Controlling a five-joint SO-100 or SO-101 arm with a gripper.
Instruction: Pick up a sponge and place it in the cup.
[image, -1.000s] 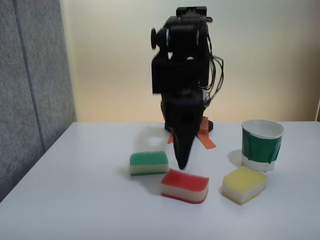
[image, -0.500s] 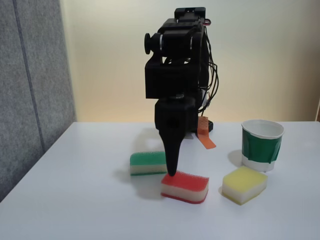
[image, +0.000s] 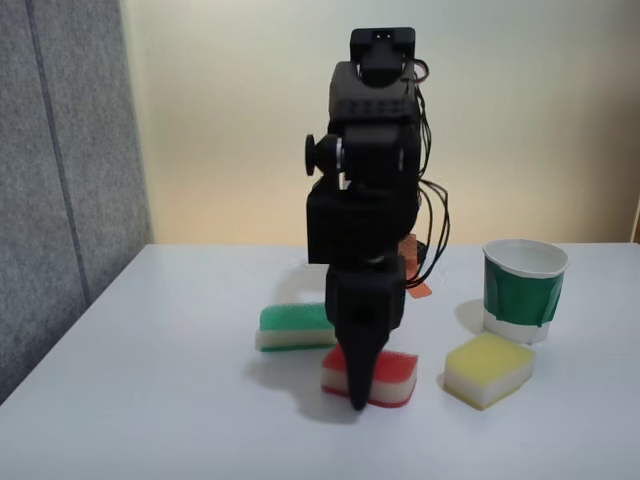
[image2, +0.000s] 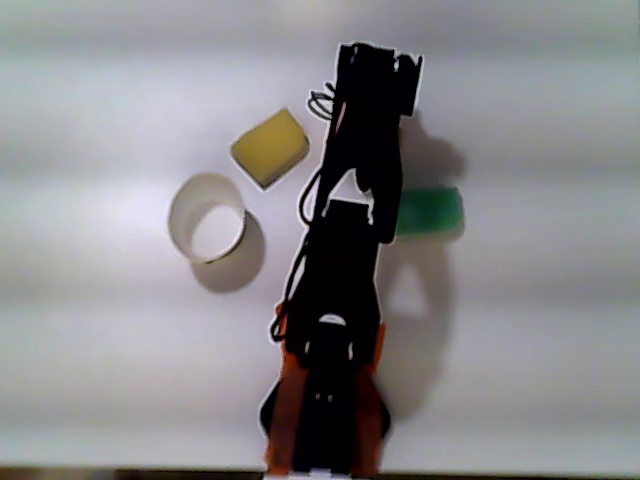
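The red-topped sponge (image: 396, 372) lies on the white table, between a green sponge and a yellow one. My black gripper (image: 358, 400) points straight down, and its near fingertip reaches table level in front of the sponge's left half. That finger hides the other one, so the jaws' gap does not show. The green paper cup (image: 523, 290) stands upright and empty at the right, behind the yellow sponge. In the other view the arm covers the red sponge, the gripper (image2: 377, 75) is at the top, and the cup (image2: 178, 232) is seen from above at the left.
A green-topped sponge (image: 288, 326) (image2: 432, 212) lies just left of and behind the red one, partly behind the gripper. A yellow sponge (image: 488, 368) (image2: 269, 147) sits in front of the cup. A grey panel (image: 60, 180) borders the table's left side.
The gripper has come forward and down, from behind the red sponge, over its top left corner, to its near side. The sponges and the cup have stayed put.
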